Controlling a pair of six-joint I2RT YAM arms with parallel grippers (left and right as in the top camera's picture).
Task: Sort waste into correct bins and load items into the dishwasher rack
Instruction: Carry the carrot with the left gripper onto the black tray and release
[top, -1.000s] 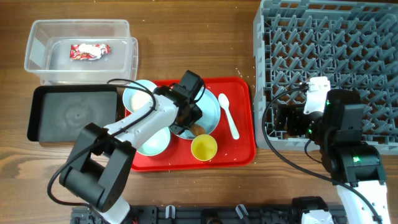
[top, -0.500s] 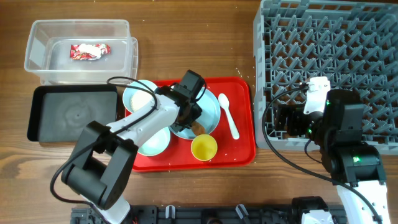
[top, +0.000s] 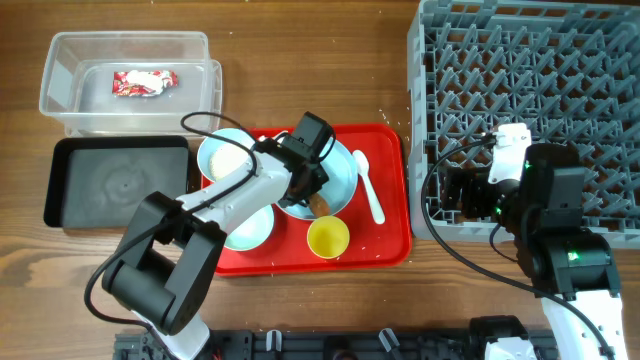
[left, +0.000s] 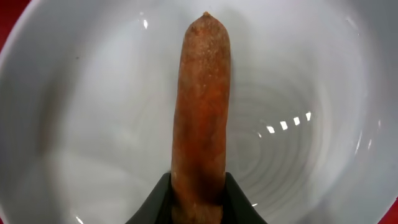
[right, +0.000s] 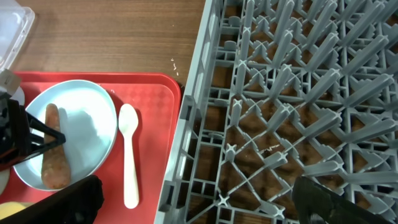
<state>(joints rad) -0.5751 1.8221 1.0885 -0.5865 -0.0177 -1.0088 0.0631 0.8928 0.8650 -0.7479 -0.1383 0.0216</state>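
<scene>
Since 1.0 s ago: the left arm's wrist has shifted slightly up and to the right over the round light-blue plate (top: 342, 175), and its cable loop sits a little higher. Right arm unchanged.

Left pincer (left: 198, 202): closed on the middle of the orange-brown sausage-like stick (left: 200, 99), with a dark finger on either side. The stick is over the plate's middle; cannot tell whether it touches the plate.

The plate sits on the red serving tray (top: 390, 240). The white plastic spoon (top: 368, 187) lies just right of it and the small yellow cup (top: 327, 237) is at its near edge. The white bowl (top: 225, 158) and pale-green bowl (top: 250, 228) are to the left.

Right pincer (right: 199, 208): fingers spread wide, over the tray-side edge of the large grey plastic dishwasher rack (right: 280, 93).

The crumpled red-and-white snack wrapper (top: 143, 82) lies in the clear rectangular plastic tub (top: 60, 70). The shallow black rectangular tray (top: 70, 185) is just beside it on the worktop (top: 300, 60).
</scene>
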